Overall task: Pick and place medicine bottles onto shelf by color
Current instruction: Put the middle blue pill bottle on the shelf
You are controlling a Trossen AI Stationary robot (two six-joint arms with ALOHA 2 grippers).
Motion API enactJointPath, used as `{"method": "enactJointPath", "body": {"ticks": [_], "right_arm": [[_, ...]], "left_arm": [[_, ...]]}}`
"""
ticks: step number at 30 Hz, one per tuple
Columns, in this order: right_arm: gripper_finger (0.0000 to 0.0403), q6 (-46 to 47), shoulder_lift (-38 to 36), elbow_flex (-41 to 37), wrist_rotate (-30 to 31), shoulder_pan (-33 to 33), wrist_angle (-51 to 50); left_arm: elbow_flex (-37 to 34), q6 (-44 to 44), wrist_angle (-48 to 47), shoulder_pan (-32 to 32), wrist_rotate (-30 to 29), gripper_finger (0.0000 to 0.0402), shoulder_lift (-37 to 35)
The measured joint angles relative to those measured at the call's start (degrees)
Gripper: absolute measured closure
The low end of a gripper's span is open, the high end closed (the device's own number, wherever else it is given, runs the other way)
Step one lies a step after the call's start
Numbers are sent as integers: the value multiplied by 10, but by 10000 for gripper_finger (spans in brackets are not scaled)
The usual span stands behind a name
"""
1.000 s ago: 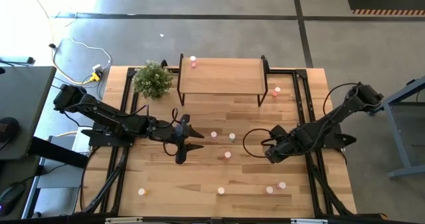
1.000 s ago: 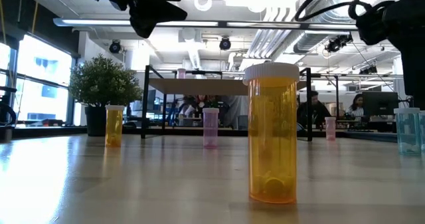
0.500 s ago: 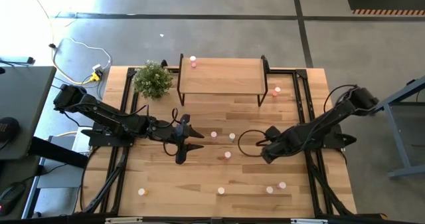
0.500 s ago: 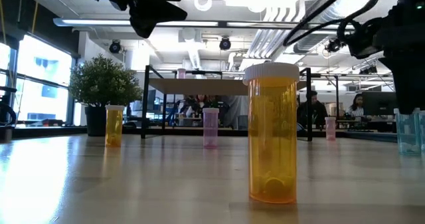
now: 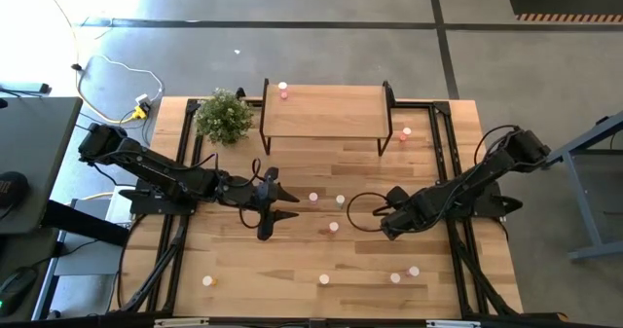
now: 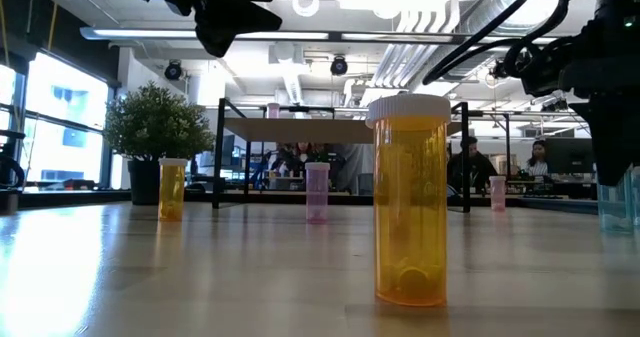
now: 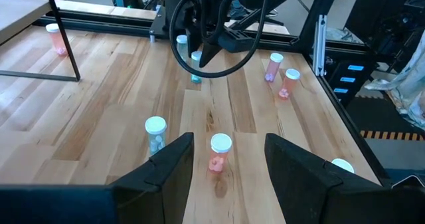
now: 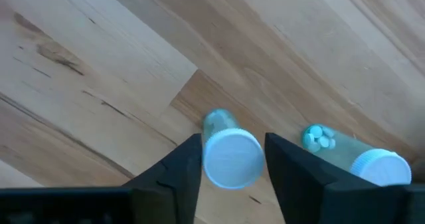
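**Right pincer clamped on a teal bottle, left pincer idle and apart**

From above, we see the left gripper [image 5: 290, 207] hanging mid-frame, fingers apart and empty; the right gripper [image 5: 384, 226] sits low at centre-right. The small light-wood shelf on black legs [image 5: 326, 109] stands at top centre, with one pink bottle [image 5: 283, 91] on its upper-left corner.
At table level, a tall orange translucent bottle with a white cap [image 6: 410, 202] fills the middle of the frame. At the far right edge, the right gripper [image 6: 610, 167] is down over the teal translucent bottle with a white cap [image 6: 632, 202].
In the left wrist view, we see a gap between the dark fingers [image 7: 169, 167].
In the right wrist view, the fingers [image 8: 182, 167] press the teal bottle's cap [image 8: 232, 159] from both sides, while a second teal bottle stands upright just beside it.
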Motion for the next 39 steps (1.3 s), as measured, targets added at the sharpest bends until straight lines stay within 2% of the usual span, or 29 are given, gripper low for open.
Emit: {"method": "enactJointPath", "body": {"ticks": [6, 21, 31, 39], "right_arm": [[285, 0, 0, 0, 0, 0, 0], [290, -22, -19, 25, -13, -10, 1], [290, -181, -22, 133, 37, -86, -9], [290, -362, -22, 221, 51, -210, -25]], "left_arm": [[0, 0, 0, 0, 0, 227, 0], [0, 0, 0, 1, 0, 227, 0], [0, 43, -1, 26, 1, 227, -25], [0, 50, -6, 52, 0, 227, -62]]}}
